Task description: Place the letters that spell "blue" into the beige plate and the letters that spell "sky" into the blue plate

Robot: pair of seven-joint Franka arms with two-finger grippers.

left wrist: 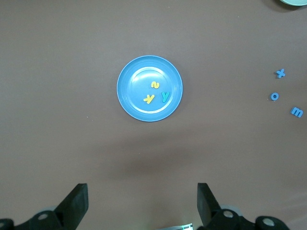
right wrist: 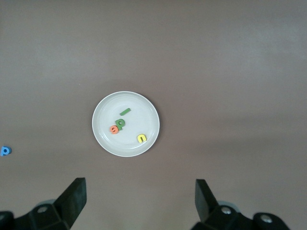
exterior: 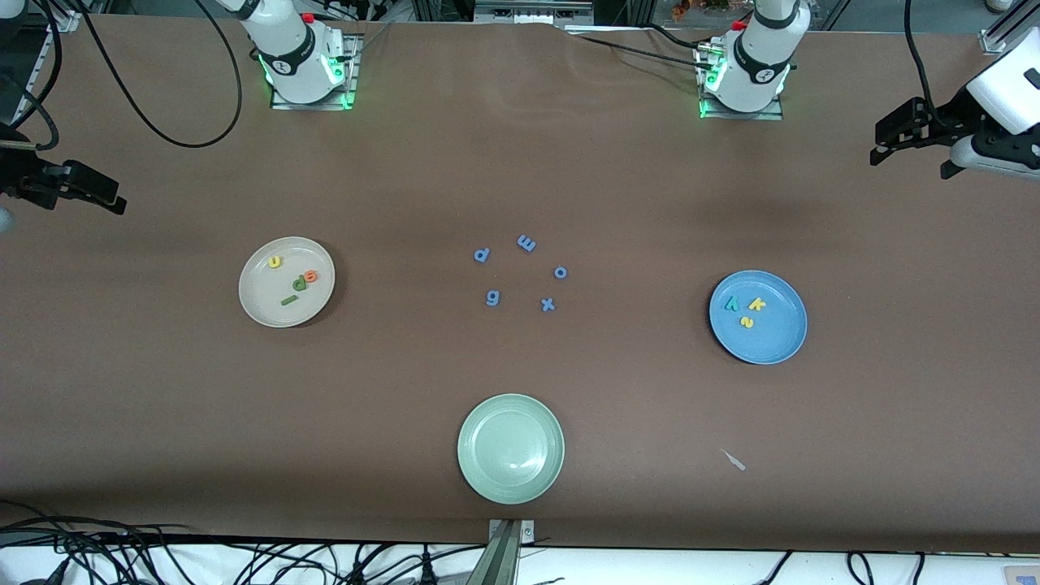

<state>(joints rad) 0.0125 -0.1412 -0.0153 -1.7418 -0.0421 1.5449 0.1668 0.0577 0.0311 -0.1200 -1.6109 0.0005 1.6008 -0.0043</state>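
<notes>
The beige plate (exterior: 264, 307) lies toward the right arm's end of the table. In it are a yellow u (exterior: 275, 262), an orange e (exterior: 311, 276), a green b (exterior: 300, 283) and a green l (exterior: 289, 300). The blue plate (exterior: 776, 341) lies toward the left arm's end and holds a teal y (exterior: 732, 304), a yellow k (exterior: 756, 305) and a yellow s (exterior: 747, 322). My left gripper (left wrist: 142, 201) hangs open and empty, high up, looking down at the blue plate (left wrist: 129, 103). My right gripper (right wrist: 140, 199) is also open and empty, high above the beige plate (right wrist: 103, 136).
Several periwinkle-blue letters sit mid-table: p (exterior: 482, 255), m (exterior: 526, 243), o (exterior: 560, 272), g (exterior: 492, 297), x (exterior: 548, 305). An empty pale green plate (exterior: 487, 479) lies nearer the front camera. A small white scrap (exterior: 734, 461) lies beside it toward the left arm's end.
</notes>
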